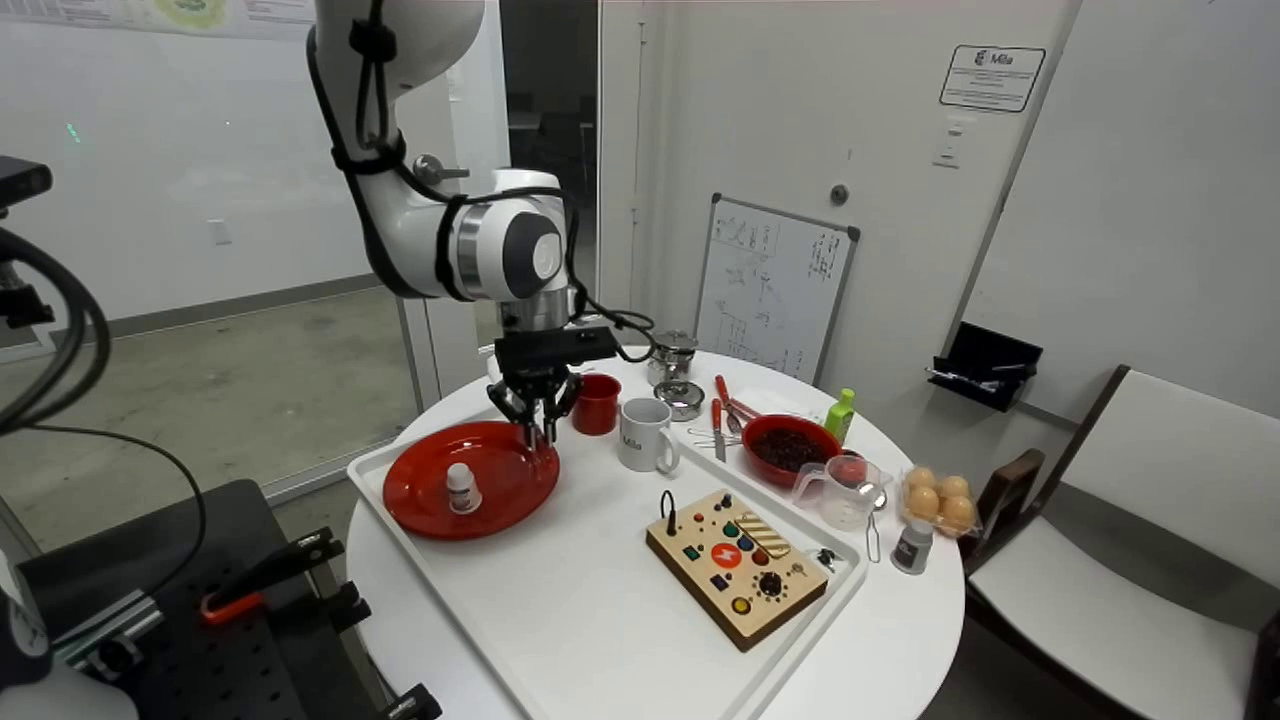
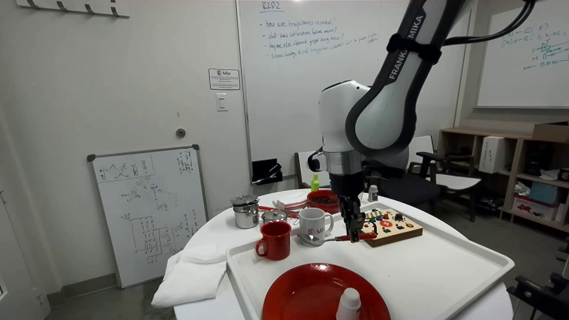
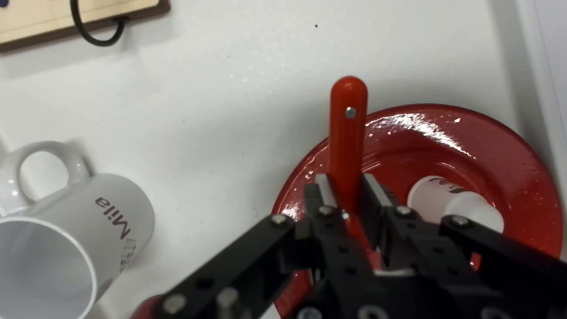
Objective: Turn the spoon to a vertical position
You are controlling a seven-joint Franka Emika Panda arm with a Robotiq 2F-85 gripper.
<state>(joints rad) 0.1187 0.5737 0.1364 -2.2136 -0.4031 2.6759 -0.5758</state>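
The spoon has a red handle [image 3: 347,133] and a silvery metal bowl. In the wrist view the red handle lies between my gripper's fingers [image 3: 345,190], its rounded end pointing up the picture. In an exterior view the spoon [image 2: 368,236] looks about level, with its metal bowl to the left in front of the white mug. My gripper [image 2: 354,235] is shut on the handle and appears to hold it above the tray. In an exterior view the gripper [image 1: 542,432] is by the red plate's edge; the spoon is hard to make out there.
A red plate [image 1: 420,500] with a small white bottle [image 1: 462,490] is on the white tray [image 1: 560,600]. A white mug [image 1: 645,435], a red cup [image 1: 597,405] and a wooden button box [image 1: 735,570] are nearby. A red bowl [image 1: 765,465] stands beyond the tray.
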